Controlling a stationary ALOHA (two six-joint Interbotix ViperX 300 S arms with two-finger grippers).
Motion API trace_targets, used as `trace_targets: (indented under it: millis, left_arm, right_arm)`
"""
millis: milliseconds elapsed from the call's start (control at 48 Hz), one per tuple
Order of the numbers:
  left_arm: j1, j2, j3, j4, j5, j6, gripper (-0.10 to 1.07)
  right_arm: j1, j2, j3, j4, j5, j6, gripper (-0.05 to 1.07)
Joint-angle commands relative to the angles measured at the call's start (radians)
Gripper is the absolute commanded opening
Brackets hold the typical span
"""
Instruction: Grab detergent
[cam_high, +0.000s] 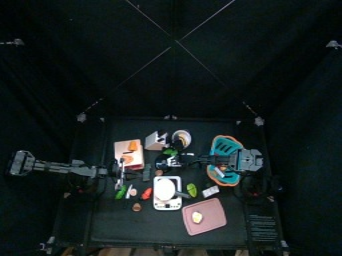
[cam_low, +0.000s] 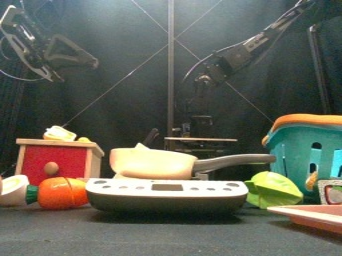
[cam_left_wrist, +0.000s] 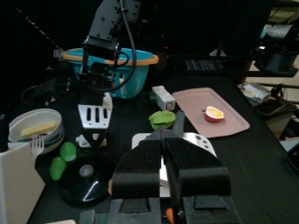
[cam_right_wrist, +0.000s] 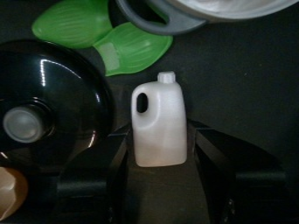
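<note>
**Right gripper and detergent.** In the right wrist view, the detergent (cam_right_wrist: 160, 122) is shown as a small white jug with a cap and a handle hole. Its broad face is turned to the camera, on the black table (cam_right_wrist: 251, 79). It is placed just beside the rim of a black round lid (cam_right_wrist: 47, 96), on the side away from the lid's pale knob. The right gripper (cam_right_wrist: 162, 138) is seen with its jaws spread wide, one on each side of the jug's lower half. The jug is bracketed by the jaws, but whether they touch its sides cannot be told. Two green leaf-shaped pieces (cam_right_wrist: 100, 35) are seen against the lid's rim, next to the jug's cap end. A grey-rimmed vessel (cam_right_wrist: 205, 10) is seen beyond them, farther from the lid. An orange item (cam_right_wrist: 6, 194) is cut off by the picture's edge, close to the lid.

**Left gripper.** The left arm (cam_high: 60, 168) is shown stretched out at the left side of the table. In its wrist view, the left gripper (cam_left_wrist: 167, 162) is seen with its jaws only slightly parted and nothing between them.
</note>
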Motion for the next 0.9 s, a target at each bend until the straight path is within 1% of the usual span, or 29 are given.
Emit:
trace_targets:
  millis: [0, 167, 354, 542, 708, 875]
  left_arm:
    - [0.009, 0.002, -0.011, 0.002, -0.005, 0.000, 0.36]
    - [0.018, -0.017, 0.005, 0.002, -0.005, -0.002, 0.36]
    - [0.035, -0.097, 0.048, 0.000, 0.005, -0.002, 0.36]
    - [0.077, -0.166, 0.075, 0.000, 0.031, 0.000, 0.36]
    - [0.117, -0.172, 0.072, 0.000, 0.061, 0.000, 0.36]
    - [0.132, -0.172, 0.071, -0.002, 0.066, 0.000, 0.36]
  right_arm:
    - [0.017, -0.077, -0.020, -0.021, 0.006, 0.002, 0.52]
    - [0.035, -0.091, -0.028, -0.043, 0.014, 0.002, 0.52]
    - [0.041, -0.092, -0.038, -0.060, 0.014, -0.002, 0.52]
    - [0.051, -0.095, -0.064, -0.101, 0.014, 0.000, 0.52]
    - [0.054, -0.095, -0.075, -0.107, 0.003, 0.000, 0.52]
    - [0.054, -0.086, -0.075, -0.107, -0.018, 0.002, 0.52]
